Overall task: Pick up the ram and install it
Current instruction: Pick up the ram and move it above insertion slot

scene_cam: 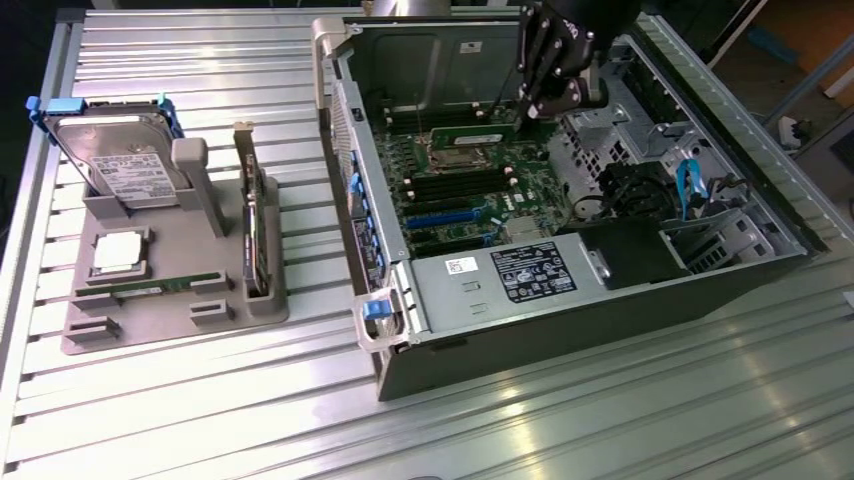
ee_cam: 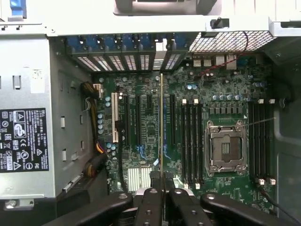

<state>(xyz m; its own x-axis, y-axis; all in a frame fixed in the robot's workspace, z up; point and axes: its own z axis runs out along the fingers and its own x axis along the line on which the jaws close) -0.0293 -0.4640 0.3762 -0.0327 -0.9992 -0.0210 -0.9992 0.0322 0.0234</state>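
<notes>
Edgewise, ram (ee_cam: 161, 122) tight in pincer (ee_cam: 162, 180), long axis parallel to memory slots (ee_cam: 191, 141) (above the motherboard (ee_cam: 149, 128)).

1. One computer case (scene_cam: 561, 340), one power supply (scene_cam: 534, 272), one CPU socket (ee_cam: 227, 150).
2. One grey holder (scene_cam: 160, 325), one hard drive (scene_cam: 127, 165), one bracketed card (scene_cam: 248, 215).
3. One ram (ee_cam: 162, 122) in one gripper (ee_cam: 162, 182).
4. Memory slots (ee_cam: 193, 141): seemingly eight, in two groups of four, though they are hard to separate.
</notes>
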